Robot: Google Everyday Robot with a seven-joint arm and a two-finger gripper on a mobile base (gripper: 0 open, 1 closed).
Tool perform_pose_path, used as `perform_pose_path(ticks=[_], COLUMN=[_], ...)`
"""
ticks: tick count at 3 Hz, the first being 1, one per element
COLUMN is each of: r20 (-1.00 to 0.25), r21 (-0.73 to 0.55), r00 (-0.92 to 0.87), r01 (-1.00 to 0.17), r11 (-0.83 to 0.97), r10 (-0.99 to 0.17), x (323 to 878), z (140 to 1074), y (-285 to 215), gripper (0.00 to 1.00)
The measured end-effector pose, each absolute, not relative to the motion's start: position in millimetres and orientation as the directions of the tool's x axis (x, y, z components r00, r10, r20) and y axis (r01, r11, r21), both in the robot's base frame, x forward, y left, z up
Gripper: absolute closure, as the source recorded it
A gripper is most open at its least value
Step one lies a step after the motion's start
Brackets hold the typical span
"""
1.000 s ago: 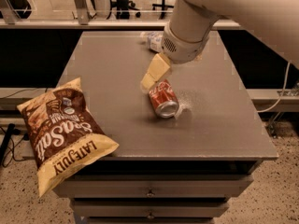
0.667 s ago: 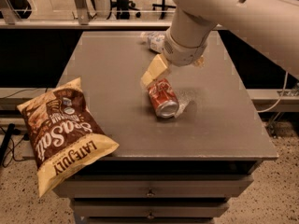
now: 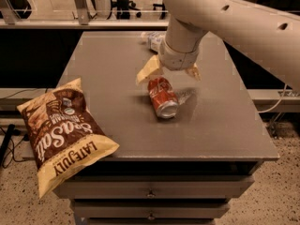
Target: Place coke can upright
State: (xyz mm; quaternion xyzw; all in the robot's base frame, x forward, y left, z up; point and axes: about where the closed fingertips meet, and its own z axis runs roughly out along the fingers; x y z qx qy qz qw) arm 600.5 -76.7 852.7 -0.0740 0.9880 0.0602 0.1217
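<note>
The red coke can (image 3: 161, 97) lies on its side in the middle of the grey table (image 3: 108, 69), its silver end facing the front edge. My gripper (image 3: 171, 73) hangs just above and behind the can's far end, fingers spread. One pale fingertip (image 3: 148, 69) shows left of the can and the other (image 3: 193, 72) to its right. The fingers straddle the can's rear end without closing on it. The arm comes in from the upper right.
A brown and yellow chip bag (image 3: 63, 132) lies at the table's front left, overhanging the edge. A clear plastic bottle (image 3: 152, 39) lies at the back of the table, partly behind my arm. Drawers (image 3: 150, 193) sit below the tabletop.
My gripper has moved lower and toward the front, closer to the can's rear end. The can has not moved.
</note>
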Motion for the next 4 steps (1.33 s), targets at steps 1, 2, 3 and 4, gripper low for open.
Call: perform_pose_path(ticks=[1,2,3,4], r20=[-0.215,-0.179,-0.158,-0.159], r21=[0.122,0.114,0.109,0.11], r00=[-0.972,-0.979,-0.981,-0.98], r01=[-0.123,-0.12,-0.129,-0.134], r11=[0.985,0.986,0.986,0.985], r10=[-0.095,-0.098,-0.111,-0.116], x=[597,596,594,594], z=[842,828,816,816], y=[-69,-65,-62,-62], gripper=[0.0,0.0,0.18,0.41])
